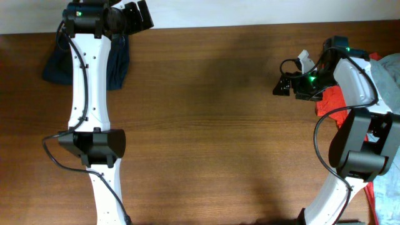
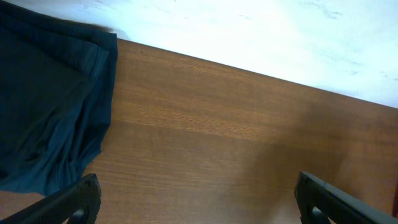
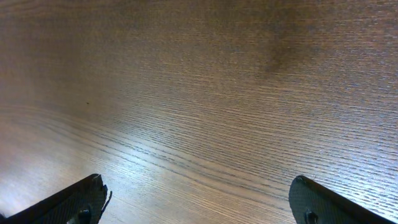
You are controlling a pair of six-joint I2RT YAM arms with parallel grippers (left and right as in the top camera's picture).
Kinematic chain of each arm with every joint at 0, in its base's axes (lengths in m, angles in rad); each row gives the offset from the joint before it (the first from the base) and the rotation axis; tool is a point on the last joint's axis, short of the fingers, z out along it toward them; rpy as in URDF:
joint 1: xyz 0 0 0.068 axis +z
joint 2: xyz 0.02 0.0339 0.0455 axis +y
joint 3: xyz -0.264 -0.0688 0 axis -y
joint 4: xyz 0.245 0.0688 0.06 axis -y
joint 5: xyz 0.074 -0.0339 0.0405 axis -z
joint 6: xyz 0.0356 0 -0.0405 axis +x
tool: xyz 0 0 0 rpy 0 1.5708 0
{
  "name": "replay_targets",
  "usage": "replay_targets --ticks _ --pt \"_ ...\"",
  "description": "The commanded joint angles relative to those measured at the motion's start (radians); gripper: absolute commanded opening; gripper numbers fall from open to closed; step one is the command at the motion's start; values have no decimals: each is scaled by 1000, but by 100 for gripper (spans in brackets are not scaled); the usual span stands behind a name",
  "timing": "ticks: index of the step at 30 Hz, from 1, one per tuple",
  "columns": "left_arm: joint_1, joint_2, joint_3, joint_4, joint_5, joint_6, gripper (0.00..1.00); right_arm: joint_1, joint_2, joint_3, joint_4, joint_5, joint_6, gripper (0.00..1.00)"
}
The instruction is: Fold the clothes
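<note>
At the far edge of the table (image 1: 206, 137), the left gripper (image 1: 139, 15) hung with jaws apart and empty, a navy garment (image 1: 57, 66) bunched beneath its arm. The right gripper (image 1: 281, 84) was likewise spread, a red garment (image 1: 328, 104) and a pale grey-blue garment (image 1: 389, 78) beside its arm.

Matt navy cloth garment (image 2: 50, 106); grained, faintly glossy wooden table (image 3: 205, 93).

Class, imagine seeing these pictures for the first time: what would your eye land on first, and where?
A dark navy cloth garment lies at the far left corner of the brown wooden table, and a bright red cloth garment is bunched at its right edge. The left gripper and right gripper hang open over bare wood.
</note>
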Motion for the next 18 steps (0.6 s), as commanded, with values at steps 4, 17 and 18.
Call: replay_targets --ticks 4,17,18 --pt "1 13 -1 2 -14 1 99 3 -2 16 0 9 -8 99" --pt "-13 13 -1 2 -14 0 99 71 -370 16 4 9 -8 99" --pt "-13 13 -1 2 -14 0 99 83 -424 16 4 9 -8 98"
